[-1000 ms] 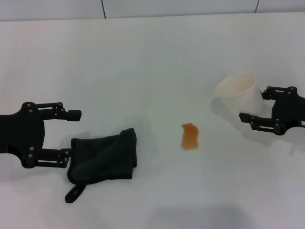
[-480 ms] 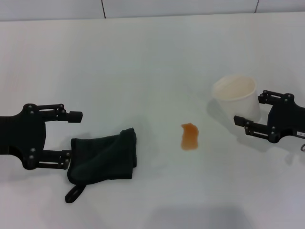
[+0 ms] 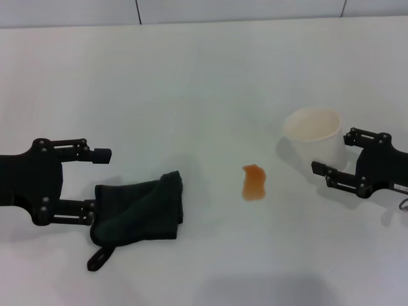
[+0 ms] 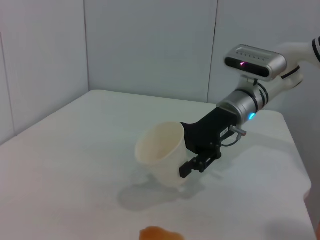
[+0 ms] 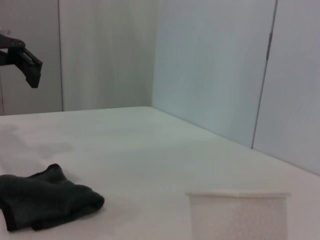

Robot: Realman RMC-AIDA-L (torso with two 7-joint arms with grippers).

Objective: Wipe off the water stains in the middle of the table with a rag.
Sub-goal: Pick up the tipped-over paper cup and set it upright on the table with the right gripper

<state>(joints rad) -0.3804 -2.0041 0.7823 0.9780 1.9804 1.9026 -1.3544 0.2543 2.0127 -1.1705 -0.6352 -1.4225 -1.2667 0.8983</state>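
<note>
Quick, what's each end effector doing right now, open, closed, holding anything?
Left end effector: open, empty, lower finger at the rag's edge.
Right end effector: partly open, holding the white paper cup.

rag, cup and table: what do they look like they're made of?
Rag: soft dark cloth, probably terry or microfibre; thick rounded folds, matte, with a sewn loop tab.
Cup: likely paper; thin white wall, matte off-white inside, rolled rim.
Table: smooth white hard top, maybe laminate; faint sheen, and the orange stain sits on the surface as a sharp-edged blotch.
</note>
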